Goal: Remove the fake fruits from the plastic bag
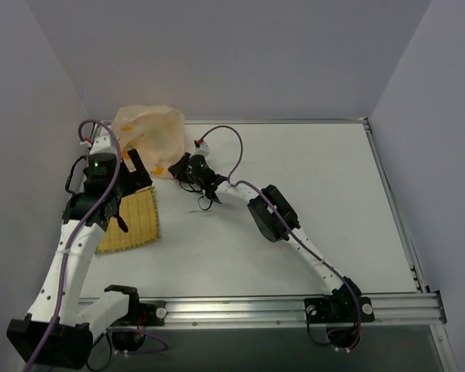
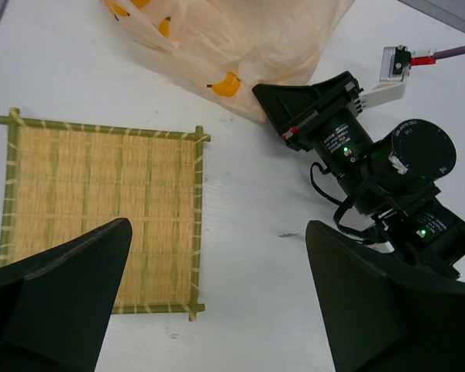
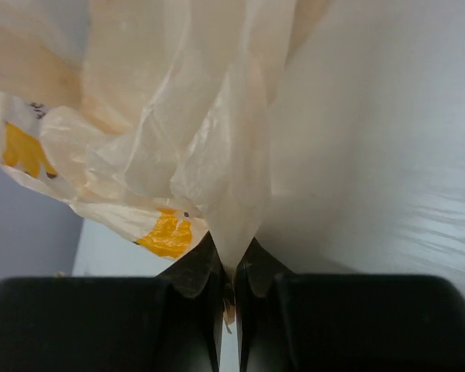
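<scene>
Peach-cream plastic bag (image 1: pixel 147 133) bunched in the upper left of the top view, at the far edge of the table (image 1: pixel 356 194), just beyond the yellow woven mat (image 1: pixel 133 223). Clamped tight on a fold of its film, bottom centre of the right wrist view: right gripper (image 3: pixel 229 271). Spread wide, holding nothing, above the mat's upper right corner: left gripper (image 2: pixel 217 302). Fake fruits not discernible through the film.

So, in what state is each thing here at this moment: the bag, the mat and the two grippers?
bag: crumpled, resting on the table, one fold pinched; contents hidden.
mat: lying flat, nothing on its visible part.
left gripper: open, holding nothing, above the mat's edge.
right gripper: shut on a fold of the bag.
</scene>
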Available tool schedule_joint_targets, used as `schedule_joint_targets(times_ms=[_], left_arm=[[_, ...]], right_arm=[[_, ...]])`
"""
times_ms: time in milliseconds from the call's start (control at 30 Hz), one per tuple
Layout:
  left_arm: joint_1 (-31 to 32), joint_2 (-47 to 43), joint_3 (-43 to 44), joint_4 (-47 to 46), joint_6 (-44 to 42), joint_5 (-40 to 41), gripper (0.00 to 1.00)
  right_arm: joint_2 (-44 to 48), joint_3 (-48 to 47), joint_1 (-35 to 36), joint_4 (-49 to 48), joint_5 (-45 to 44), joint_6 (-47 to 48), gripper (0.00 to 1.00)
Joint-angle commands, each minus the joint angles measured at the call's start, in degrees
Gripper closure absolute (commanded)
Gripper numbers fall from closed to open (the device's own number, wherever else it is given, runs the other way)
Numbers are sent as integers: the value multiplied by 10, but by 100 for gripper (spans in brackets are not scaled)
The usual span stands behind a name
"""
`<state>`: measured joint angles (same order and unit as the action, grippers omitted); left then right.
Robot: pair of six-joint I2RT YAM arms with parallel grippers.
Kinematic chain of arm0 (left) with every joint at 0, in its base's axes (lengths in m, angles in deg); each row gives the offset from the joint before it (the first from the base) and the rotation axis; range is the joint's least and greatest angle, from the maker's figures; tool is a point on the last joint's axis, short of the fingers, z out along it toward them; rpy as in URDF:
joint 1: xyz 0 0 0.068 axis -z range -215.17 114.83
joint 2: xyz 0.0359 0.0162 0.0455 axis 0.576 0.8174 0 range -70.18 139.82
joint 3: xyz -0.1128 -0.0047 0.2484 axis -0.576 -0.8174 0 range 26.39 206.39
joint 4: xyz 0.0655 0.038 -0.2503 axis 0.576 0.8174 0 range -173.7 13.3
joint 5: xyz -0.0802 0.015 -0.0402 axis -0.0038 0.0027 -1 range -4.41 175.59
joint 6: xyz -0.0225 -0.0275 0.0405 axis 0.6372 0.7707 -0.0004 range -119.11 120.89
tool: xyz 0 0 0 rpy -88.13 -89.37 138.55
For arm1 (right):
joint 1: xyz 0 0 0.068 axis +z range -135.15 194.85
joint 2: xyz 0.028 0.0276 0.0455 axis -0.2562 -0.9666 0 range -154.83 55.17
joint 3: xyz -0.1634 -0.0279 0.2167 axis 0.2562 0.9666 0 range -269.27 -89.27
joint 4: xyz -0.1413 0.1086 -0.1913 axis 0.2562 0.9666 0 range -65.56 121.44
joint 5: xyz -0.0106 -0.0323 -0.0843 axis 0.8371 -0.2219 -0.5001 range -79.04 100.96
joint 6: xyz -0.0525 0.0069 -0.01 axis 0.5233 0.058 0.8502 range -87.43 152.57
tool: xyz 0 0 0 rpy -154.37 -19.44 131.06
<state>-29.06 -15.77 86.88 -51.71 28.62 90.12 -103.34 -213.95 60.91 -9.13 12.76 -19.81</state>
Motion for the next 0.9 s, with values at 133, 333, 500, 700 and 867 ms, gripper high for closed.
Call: schedule_joint_targets(times_ms=[133,333,500,700,867], left_arm=[[-3,148,96,-47,15,-66,46],[4,263,111,-79,17,-78,69],[7,335,128,-135,23,-84,72],[15,407,168,-166,-6,-14,83],[9,468,256,-144,-63,104,87]], right_arm=[[169,212,-11,-110,78,57,98],[260,378,-6,-165,93,77,100],[328,479,4,-194,69,98,100],[397,570,20,-216,57,105,100],[460,639,35,-234,44,111,100]])
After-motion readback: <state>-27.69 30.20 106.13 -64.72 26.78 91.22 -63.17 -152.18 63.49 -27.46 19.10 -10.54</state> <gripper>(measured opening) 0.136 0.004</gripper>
